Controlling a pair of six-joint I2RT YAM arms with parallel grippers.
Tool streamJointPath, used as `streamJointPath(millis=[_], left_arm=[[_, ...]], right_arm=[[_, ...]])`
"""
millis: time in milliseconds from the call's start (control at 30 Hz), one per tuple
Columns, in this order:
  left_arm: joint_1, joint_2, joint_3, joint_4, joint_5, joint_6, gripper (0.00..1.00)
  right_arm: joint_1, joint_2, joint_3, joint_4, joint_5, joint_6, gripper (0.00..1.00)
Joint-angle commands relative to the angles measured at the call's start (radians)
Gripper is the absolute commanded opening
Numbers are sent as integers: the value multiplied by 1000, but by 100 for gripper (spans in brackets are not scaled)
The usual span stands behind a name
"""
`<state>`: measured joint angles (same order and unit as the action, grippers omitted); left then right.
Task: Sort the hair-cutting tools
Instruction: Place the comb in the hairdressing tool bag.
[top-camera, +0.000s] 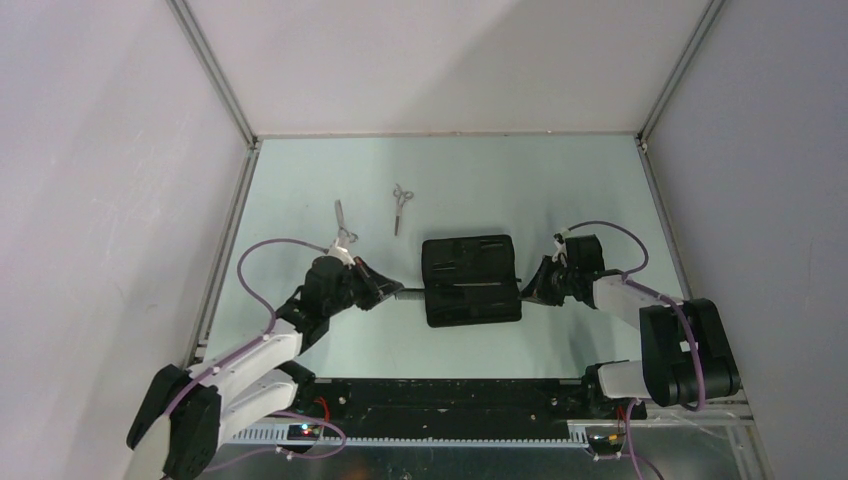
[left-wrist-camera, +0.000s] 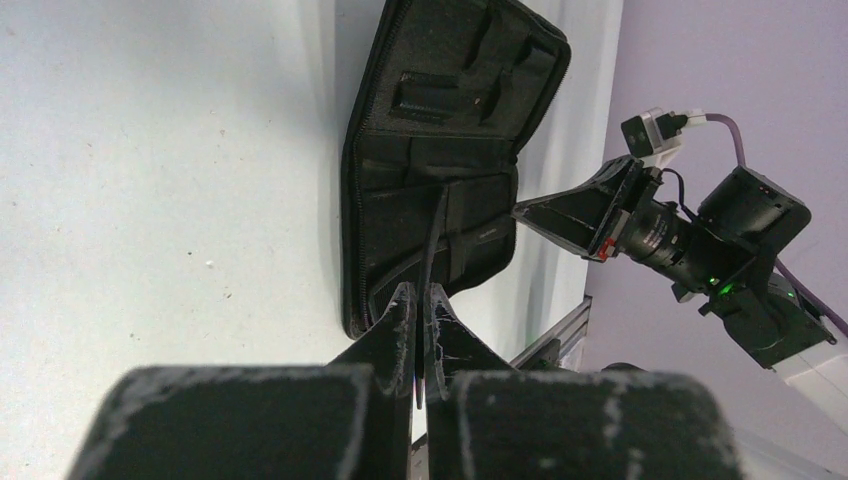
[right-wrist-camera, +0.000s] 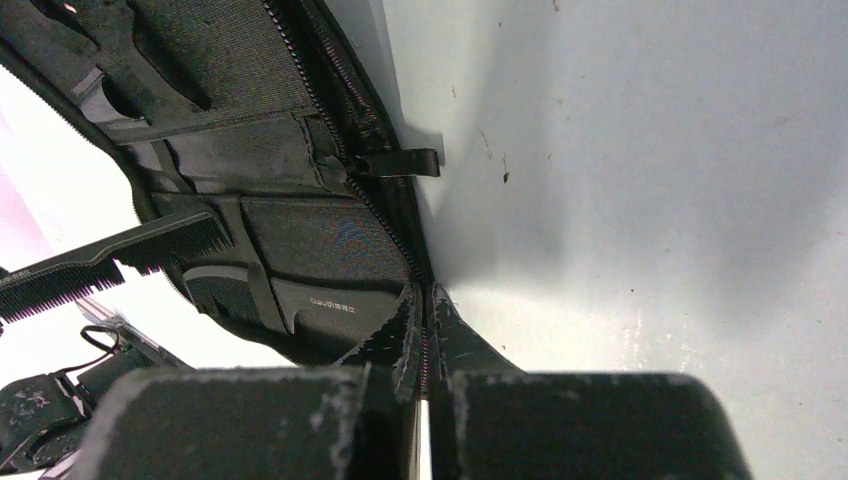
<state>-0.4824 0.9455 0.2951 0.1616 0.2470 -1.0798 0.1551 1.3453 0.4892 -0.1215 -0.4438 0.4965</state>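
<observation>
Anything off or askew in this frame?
Nothing damaged or spilled. One pair of scissors and a second pair lie loose at different angles beyond the pouch; the comb sticks out past its left edge, pinched by the left gripper.

- The black comb shows edge-on in the left wrist view, its near end buried between the left gripper fingers; the right wrist view's left edge cuts it off.
- The pouch runs off that view's top and left edges; its rim disappears inside the right gripper.
- The scissors and second scissors, toward the table's far-left corner, are too small to tell whether blades are parted.
</observation>
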Motion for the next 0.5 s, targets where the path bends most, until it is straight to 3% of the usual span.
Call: streamJointPath(millis=[0, 467], left_arm=[[-8, 21, 18, 3, 8, 26, 0], [-36, 121, 43, 54, 16, 26, 0]], right_arm=[[14, -8, -3, 32, -14, -7, 0], [34, -1, 2, 46, -24, -5, 0]])
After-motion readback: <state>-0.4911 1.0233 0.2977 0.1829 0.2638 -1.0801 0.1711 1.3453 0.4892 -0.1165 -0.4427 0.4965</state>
